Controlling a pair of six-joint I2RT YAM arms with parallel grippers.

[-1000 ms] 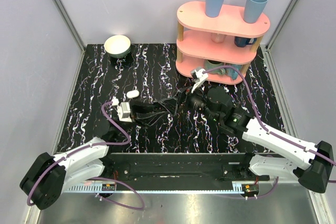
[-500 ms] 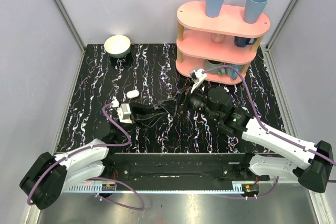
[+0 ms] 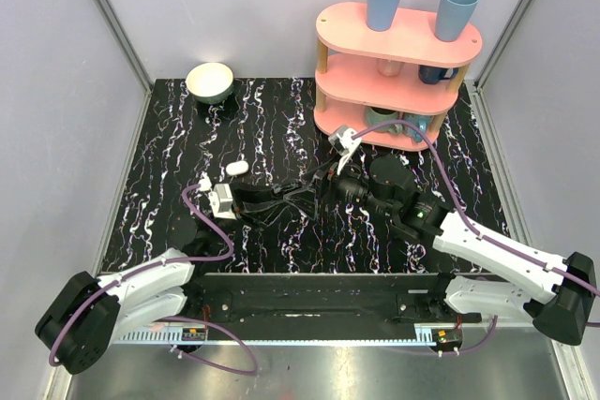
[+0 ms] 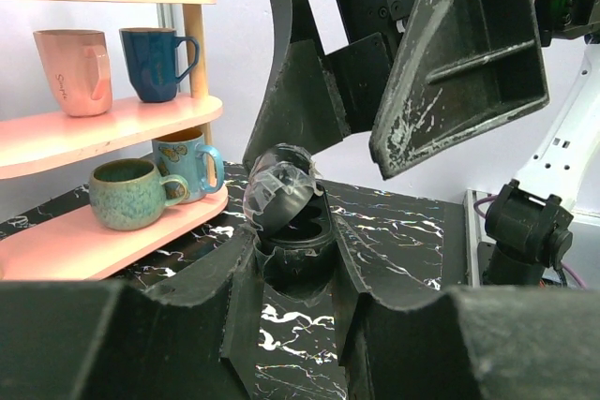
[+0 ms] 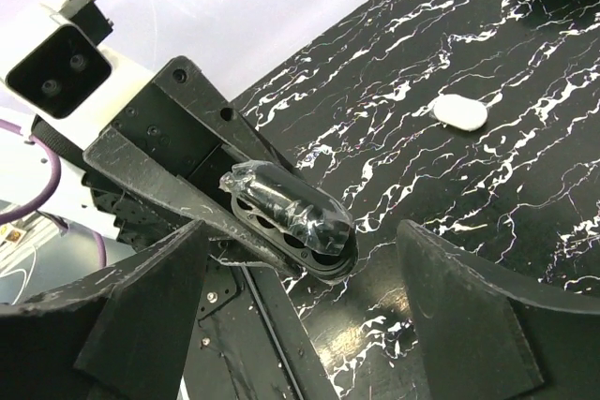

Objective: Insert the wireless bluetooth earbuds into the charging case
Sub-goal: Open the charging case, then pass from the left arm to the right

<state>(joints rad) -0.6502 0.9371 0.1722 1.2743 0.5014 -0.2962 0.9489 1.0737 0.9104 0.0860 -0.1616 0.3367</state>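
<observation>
While the left tool (image 4: 295, 274) is pinching the open charging case (image 4: 292, 222), the spread right tool (image 5: 300, 316) is edging closer, seemingly carrying nothing to insert.

Faint script on the pink mug (image 4: 73, 72) is too small to read

The black, white-veined worktop (image 3: 281, 119) carries a pale bowl (image 3: 210, 81) far left, a pink tiered shelf (image 3: 349, 33) far right, and a small white oval object (image 3: 236, 167) left of centre.

Black charging case (image 5: 291, 217), clear lid raised, clamped in the left hand (image 3: 298, 191); small white oval piece (image 3: 237, 167) flat on table (image 3: 281, 128).
</observation>
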